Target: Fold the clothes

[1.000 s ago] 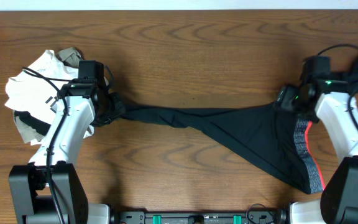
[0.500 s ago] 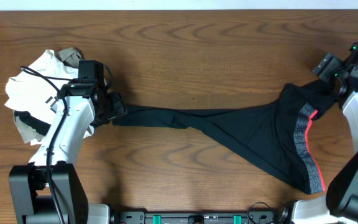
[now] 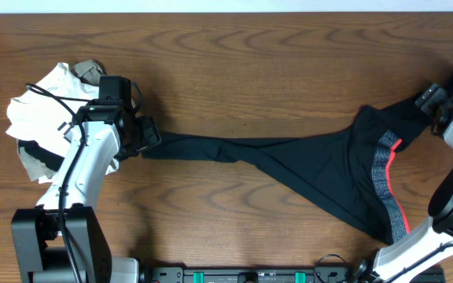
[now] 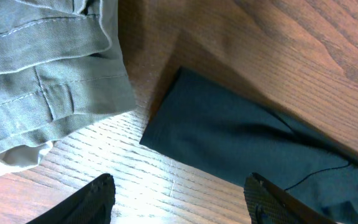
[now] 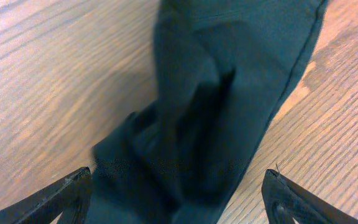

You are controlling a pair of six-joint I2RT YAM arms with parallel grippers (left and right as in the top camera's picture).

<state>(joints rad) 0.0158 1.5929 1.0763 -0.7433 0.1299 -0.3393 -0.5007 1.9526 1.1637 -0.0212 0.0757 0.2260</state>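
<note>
The black leggings (image 3: 321,169) are lying stretched across the counter (image 3: 250,63), unmoved. The left claw (image 4: 179,205) has opened partway, leg end just ahead of it. The right claw (image 5: 179,199), also open, is drifting farther right, over bunched cloth.

Nothing legible in any view: no lettering, label or number to make out on the black garment (image 3: 313,165) or the pale clothes (image 3: 30,110).
</note>
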